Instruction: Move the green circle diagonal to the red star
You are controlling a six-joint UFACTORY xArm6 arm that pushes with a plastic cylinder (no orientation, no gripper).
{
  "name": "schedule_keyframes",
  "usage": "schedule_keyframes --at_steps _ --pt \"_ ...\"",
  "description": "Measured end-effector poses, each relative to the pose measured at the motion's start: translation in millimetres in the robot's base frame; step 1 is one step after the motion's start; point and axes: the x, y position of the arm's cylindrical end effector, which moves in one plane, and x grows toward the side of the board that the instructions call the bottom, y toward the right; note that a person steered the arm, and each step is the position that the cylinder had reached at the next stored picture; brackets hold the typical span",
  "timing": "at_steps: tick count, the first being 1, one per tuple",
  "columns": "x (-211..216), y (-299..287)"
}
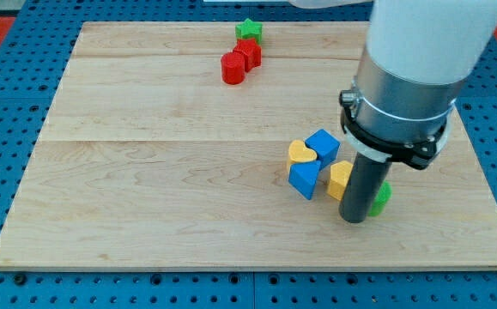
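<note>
The green circle (382,197) lies at the view's lower right, mostly hidden behind my rod; only its right edge shows. My tip (354,220) rests on the board, touching the green circle's left side and just right of a yellow block (339,178). The red star (250,53) sits near the view's top centre, with a red cylinder (233,68) at its lower left and a green star (249,31) just above it.
A yellow heart (301,154), a blue cube (323,145) and a second blue block (303,179) cluster left of my tip. The wooden board (145,172) lies on a blue pegboard; its bottom edge is close below my tip.
</note>
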Motion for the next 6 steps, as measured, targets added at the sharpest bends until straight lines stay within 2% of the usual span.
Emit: schedule_keyframes --at_steps 3,4,6 --pt "-46 83" --pt "-54 94" --pt "-125 102"
